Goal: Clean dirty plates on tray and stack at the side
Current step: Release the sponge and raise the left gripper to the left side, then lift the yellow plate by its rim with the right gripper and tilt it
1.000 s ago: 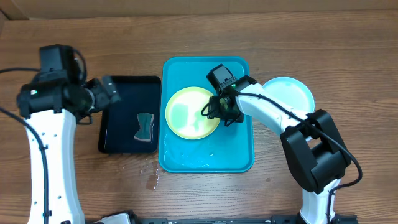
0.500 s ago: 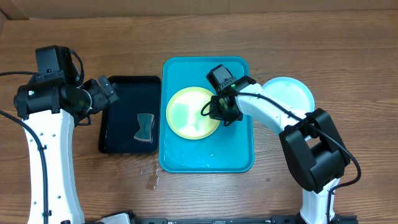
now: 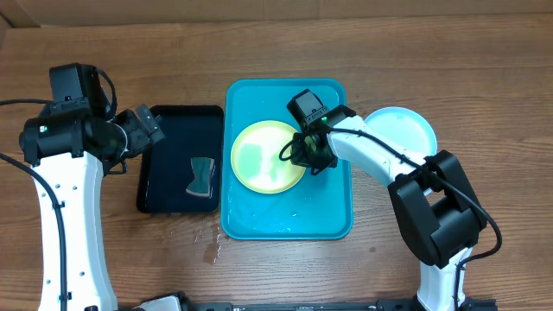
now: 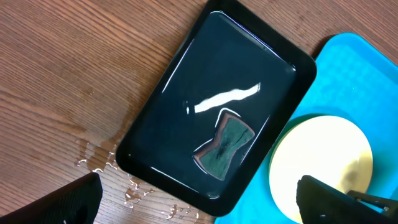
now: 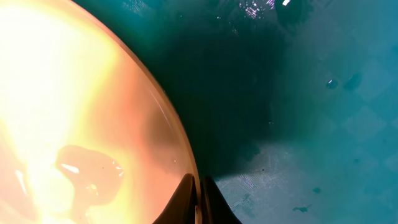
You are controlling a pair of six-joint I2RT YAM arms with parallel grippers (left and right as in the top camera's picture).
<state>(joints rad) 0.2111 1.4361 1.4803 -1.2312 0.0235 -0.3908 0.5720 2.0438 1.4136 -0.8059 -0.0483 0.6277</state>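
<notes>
As it lies on the tray, yellow-green plate [image 3: 266, 157]: flat in the middle of the tray, toward its left side, pale centre, greenish patches on its face; right wrist view shows a wet blot on it.
tray [image 3: 285, 220]: turquoise, mid-table, long side running away from the robot; lower end wet, nothing standing on it.
right pincer [image 3: 304, 155]: at the yellow-green plate's right rim, tips squeezed narrow; in the right wrist view the rim runs straight into the closed tips, so it grips the plate edge.
light-blue plate [image 3: 406, 130]: on the table just right of the tray, partly hidden by the right arm.
black tray [image 3: 173, 138]: touching or just beside the tray's left side, glossy and wet.
sponge [image 3: 203, 175]: dark green, waisted shape, lying in the black tray's lower right part.
left pincer [image 3: 149, 123]: spread wide, holding nothing, over the black tray's upper left corner.
water drops [image 3: 212, 246]: on the table by the black tray's lower right corner.
table [image 3: 484, 69]: brown wood grain.
</notes>
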